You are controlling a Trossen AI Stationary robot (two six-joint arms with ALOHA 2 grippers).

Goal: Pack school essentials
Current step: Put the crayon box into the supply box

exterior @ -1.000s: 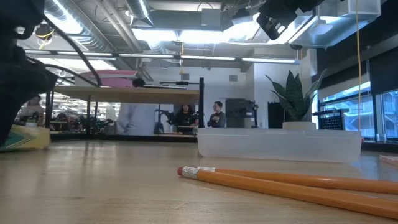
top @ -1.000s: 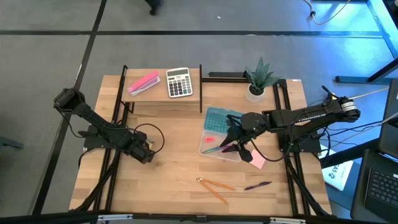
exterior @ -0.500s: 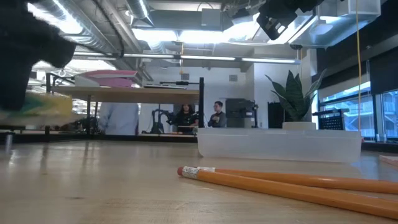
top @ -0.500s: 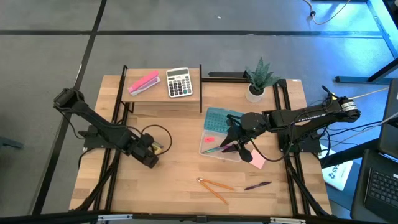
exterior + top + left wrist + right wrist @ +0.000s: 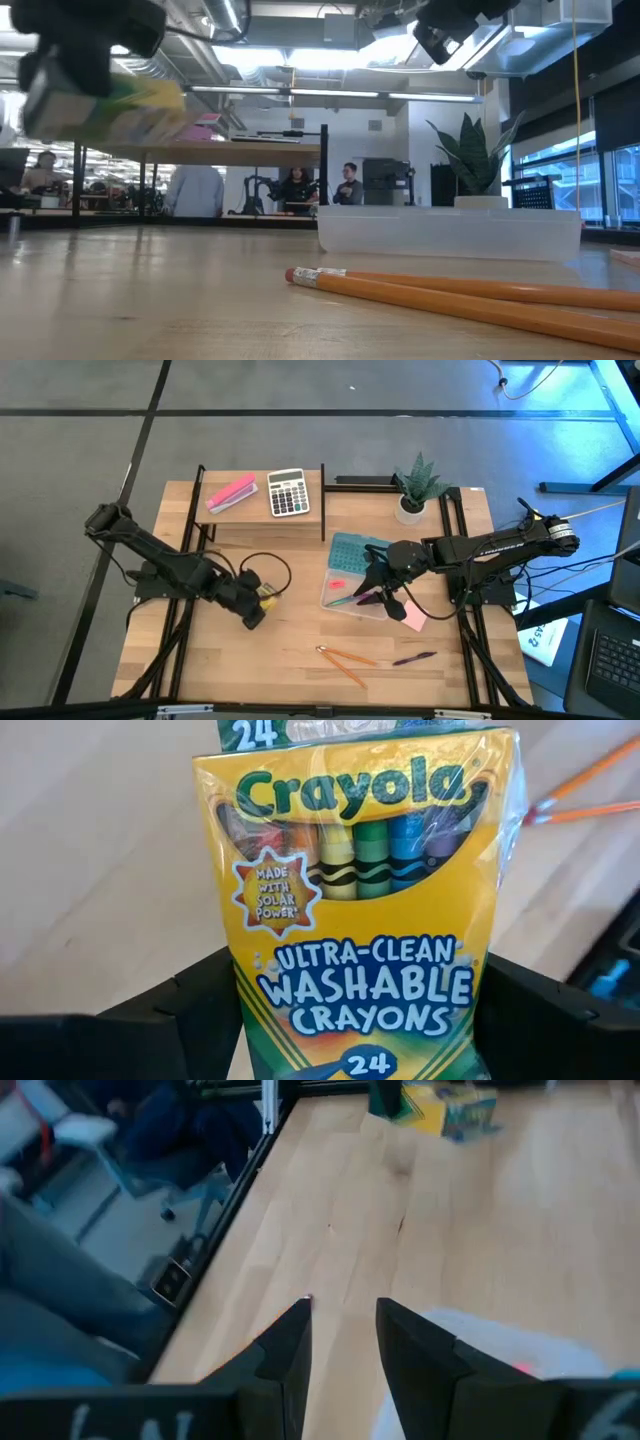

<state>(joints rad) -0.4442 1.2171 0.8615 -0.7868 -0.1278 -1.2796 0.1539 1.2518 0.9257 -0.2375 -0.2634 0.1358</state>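
1. High view first: the left gripper [image 5: 257,600] is clenched on the yellow-green crayon box [image 5: 265,596] and holds it above the table's left half, well apart from the clear tray [image 5: 331,598]. The left wrist view confirms the grasp — the box [image 5: 360,910] sits squarely between the dark fingers.
2. The right gripper [image 5: 378,590] hangs over the tray; in the right wrist view its fingers [image 5: 285,1345] stand slightly apart with nothing between them, so it is released.
3. Done so far, by my judgement: the tray already holds some pieces — a small red item [image 5: 337,557] and the purple-handled scissors [image 5: 362,598] under the right arm. What else lies there I cannot tell.
4. Left to pack: the crayon box in the air, two orange pencils [image 5: 345,659] near the table's front edge, one purple pen [image 5: 414,657] just beside them, and one pink notepad [image 5: 412,617] just right of the tray.
5. Counted apart from the task: one grey calculator [image 5: 288,492] and one long pink block [image 5: 230,493] on the raised shelf, one potted plant [image 5: 414,488].
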